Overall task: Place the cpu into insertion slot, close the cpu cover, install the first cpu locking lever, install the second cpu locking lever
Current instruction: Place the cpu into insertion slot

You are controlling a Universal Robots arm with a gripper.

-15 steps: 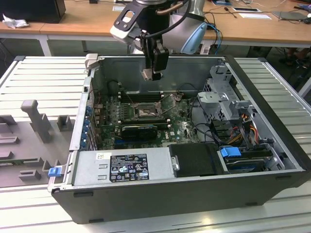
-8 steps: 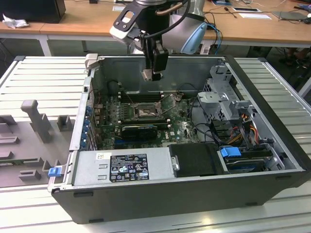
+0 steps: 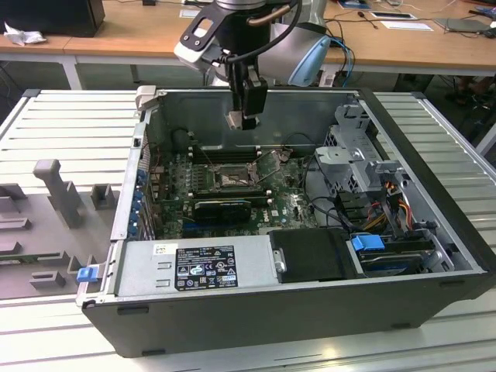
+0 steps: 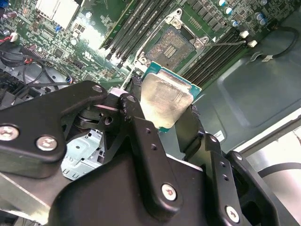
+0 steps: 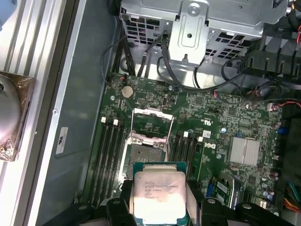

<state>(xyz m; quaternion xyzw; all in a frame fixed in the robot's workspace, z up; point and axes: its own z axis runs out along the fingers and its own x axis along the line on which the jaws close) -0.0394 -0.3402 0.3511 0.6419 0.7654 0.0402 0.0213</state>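
Observation:
My gripper [image 3: 245, 116] hangs over the open computer case, above the green motherboard [image 3: 287, 203]. It is shut on the cpu [image 4: 167, 100], a small square chip with a dull silver top and a green edge, also seen in the first wrist view [image 5: 157, 195]. Black fingers [image 4: 141, 136] press on opposite sides of the chip. Below it lies the insertion slot [image 5: 145, 154], uncovered, with its greyish pin field [image 4: 175, 45] showing. The cpu cover [image 5: 151, 123] is swung open beside the slot. A thin wire locking lever [image 4: 226, 43] stands free next to the socket.
Long black memory slots [image 5: 110, 150] flank the socket on both sides. A silver power supply with a black label [image 3: 205, 267] fills the case's near side. A metal drive cage [image 3: 356, 155] with cables stands at the exterior view's right. Grey fixtures [image 3: 54, 186] rest on the ribbed table.

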